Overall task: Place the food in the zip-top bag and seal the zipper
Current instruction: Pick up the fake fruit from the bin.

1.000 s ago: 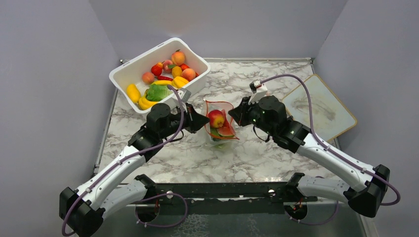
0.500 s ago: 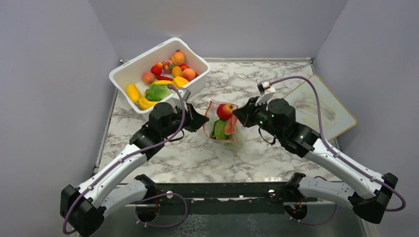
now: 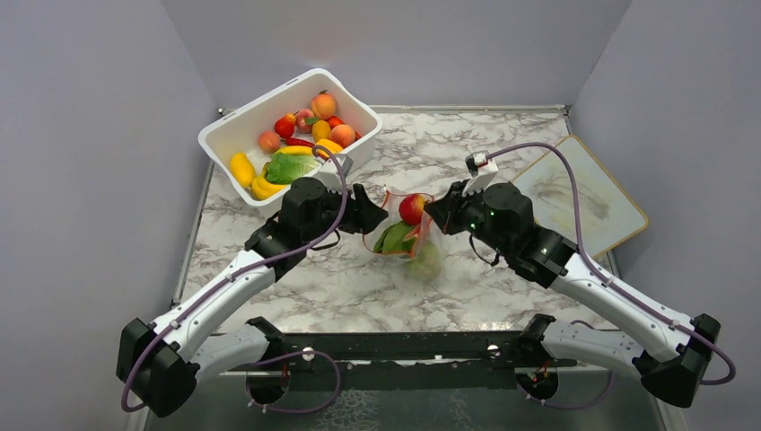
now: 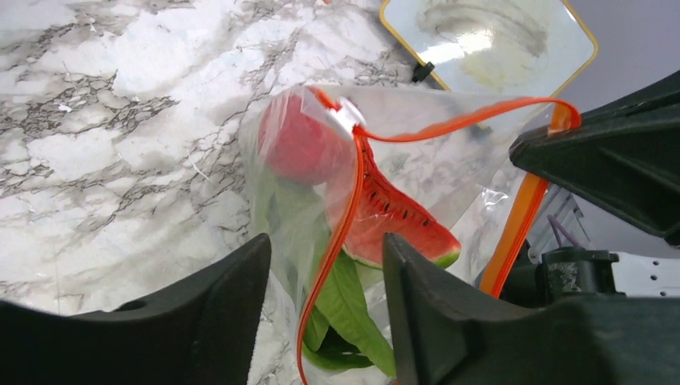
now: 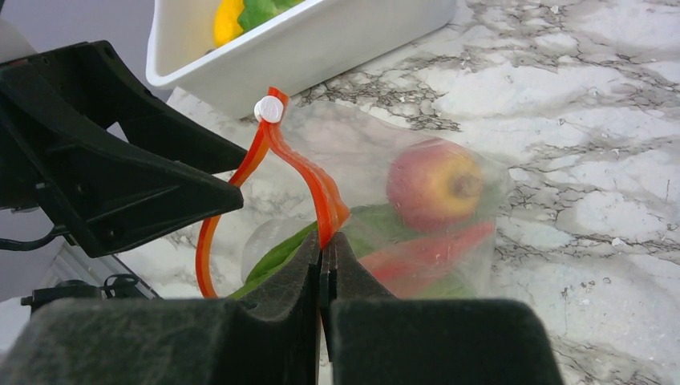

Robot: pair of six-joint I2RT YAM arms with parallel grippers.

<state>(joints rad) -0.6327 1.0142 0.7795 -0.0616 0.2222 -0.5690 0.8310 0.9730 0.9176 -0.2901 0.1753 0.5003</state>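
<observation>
— How many things can you count, starting from the bag [image 3: 399, 235]?
— One bag, one zipper [image 5: 321, 192], one white slider [image 5: 269, 108]. Inside the bag you get three clear foods: one apple [image 3: 412, 208], one watermelon slice [image 4: 393, 220], one leafy bunch [image 4: 345, 297].
— And outside the bag?
— Behind-left, one tub [image 3: 256, 108] holding one cabbage [image 3: 289, 167], at least three peaches [image 3: 324, 105] and at least four yellow pieces [image 3: 242, 169]. You can't count the reds. To the right, one board [image 3: 588, 193].

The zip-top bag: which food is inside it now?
Inside the zip-top bag: a red round fruit, a watermelon slice and green leaves. Something round and pale green below the leaves shows dimly through the plastic.
</observation>
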